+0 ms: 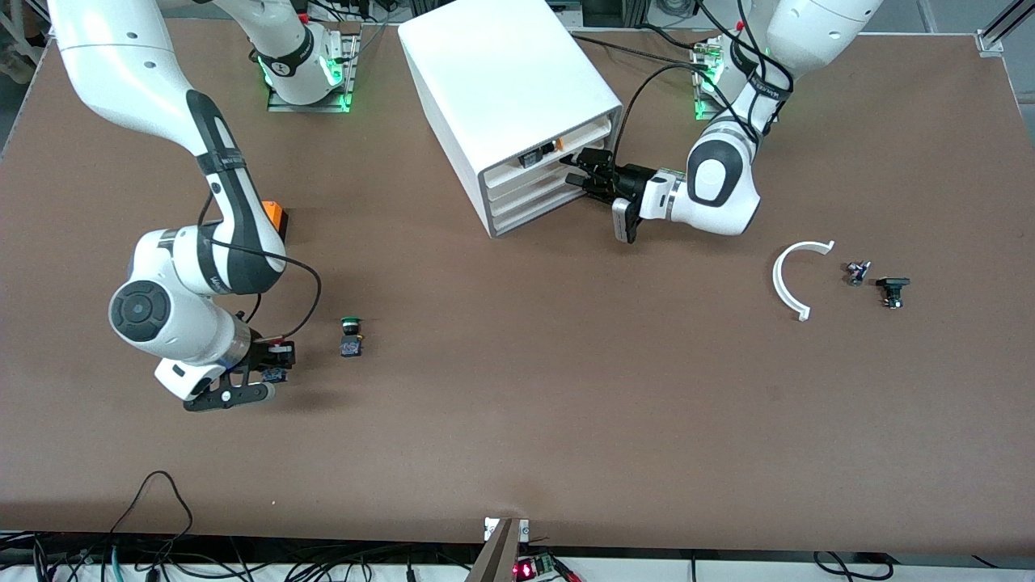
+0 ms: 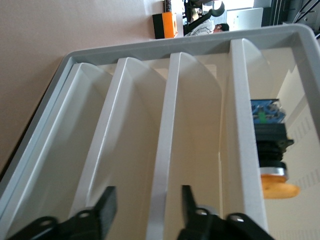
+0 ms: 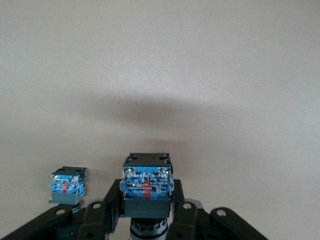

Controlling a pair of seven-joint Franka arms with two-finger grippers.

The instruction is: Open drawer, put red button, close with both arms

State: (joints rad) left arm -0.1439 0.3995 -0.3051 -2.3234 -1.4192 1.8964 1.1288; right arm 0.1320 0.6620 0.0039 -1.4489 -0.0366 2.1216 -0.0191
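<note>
Left claw (image 1: 580, 170), fingers (image 2: 102, 207) partly parted astride a white drawer (image 2: 165, 150) front at the cabinet (image 1: 509, 105), nothing yet clamped. Right claw (image 3: 145, 212) holds the red button (image 3: 146, 184) over the bench (image 1: 566, 404), beside the green button (image 1: 351, 335) (cap hidden). Step in hand, judged: opening the drawer; next, grip and pull outward.

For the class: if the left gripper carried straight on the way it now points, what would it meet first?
Most likely the white plastic drawer front in the big white box cabinet: the left gripper straddles its upright edge, fingers either side. The remaining gap is unclear.
</note>
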